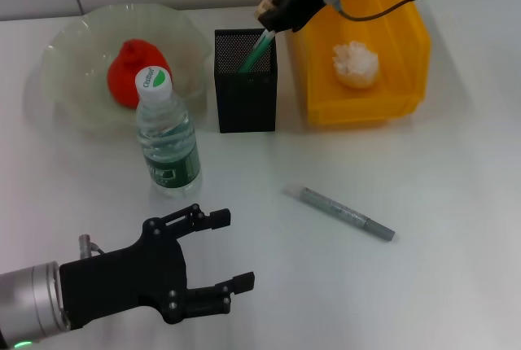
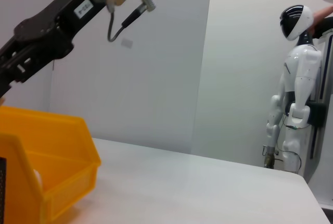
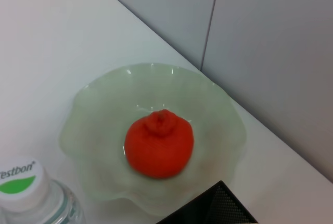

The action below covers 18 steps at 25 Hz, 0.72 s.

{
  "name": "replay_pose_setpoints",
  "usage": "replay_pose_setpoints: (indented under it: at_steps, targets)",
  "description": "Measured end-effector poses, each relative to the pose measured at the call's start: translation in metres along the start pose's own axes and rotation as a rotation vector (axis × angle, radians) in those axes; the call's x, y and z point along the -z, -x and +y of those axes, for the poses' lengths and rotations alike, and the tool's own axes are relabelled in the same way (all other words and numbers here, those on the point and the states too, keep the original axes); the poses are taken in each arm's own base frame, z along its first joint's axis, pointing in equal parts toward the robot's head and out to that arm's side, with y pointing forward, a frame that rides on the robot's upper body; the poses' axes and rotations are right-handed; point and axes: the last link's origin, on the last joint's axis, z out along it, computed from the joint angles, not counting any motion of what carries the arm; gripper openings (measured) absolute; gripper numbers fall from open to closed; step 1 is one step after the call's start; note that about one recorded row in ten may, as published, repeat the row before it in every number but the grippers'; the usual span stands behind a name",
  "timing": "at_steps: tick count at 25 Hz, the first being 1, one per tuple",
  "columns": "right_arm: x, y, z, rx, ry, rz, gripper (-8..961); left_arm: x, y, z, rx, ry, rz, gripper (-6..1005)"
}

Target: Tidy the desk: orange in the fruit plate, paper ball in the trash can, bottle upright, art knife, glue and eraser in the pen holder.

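The pen holder (image 1: 245, 81) stands on the white tabletop (image 1: 423, 179) toward the far side, between the fruit plate (image 1: 81, 57) on its left and the trash can (image 1: 399, 57) on its right. A green stick-like item (image 1: 259, 50) leans inside it, its upper end at the tip of the right gripper (image 1: 269, 15), which reaches in from the far right and hovers over the holder's rim. Something tan shows at that tip, too small to identify, and whether the jaws are clamped on the green item cannot be told from any view.

The orange (image 3: 159, 144) sits in the middle of the fruit plate, nub upward; in the head view the bottle's cap partly covers it. The bottle (image 1: 167, 134) stands upright just near of the plate, touching neither the plate nor the holder as far as can be seen. The paper ball (image 1: 356, 63) lies inside the trash can, whose far end is hidden behind the right arm.

A slim grey pen-shaped tool (image 1: 346, 213) lies flat on the tabletop, near and right of the pen holder, well apart from everything else.

The left gripper (image 1: 216, 251) rests low at the near left edge, jaws spread wide and holding nothing. Its wrist view shows only a corner of the trash can, the other arm overhead, and a white humanoid figure (image 2: 294, 94) standing beyond the tabletop's far edge.
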Motion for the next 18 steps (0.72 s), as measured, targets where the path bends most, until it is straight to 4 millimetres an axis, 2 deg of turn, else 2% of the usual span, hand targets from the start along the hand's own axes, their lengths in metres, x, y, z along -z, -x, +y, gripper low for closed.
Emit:
replay_pose_setpoints:
  at_steps: [7,18]
  targets:
    - [-0.023,-0.006,-0.006,0.004,0.015,-0.037,343,-0.001,0.001,0.001,0.000,0.010,-0.004,847]
    - [-0.042,-0.016,-0.007,-0.011,0.036,-0.039,369,-0.002,0.000,0.001,-0.003,0.012,-0.005,847]
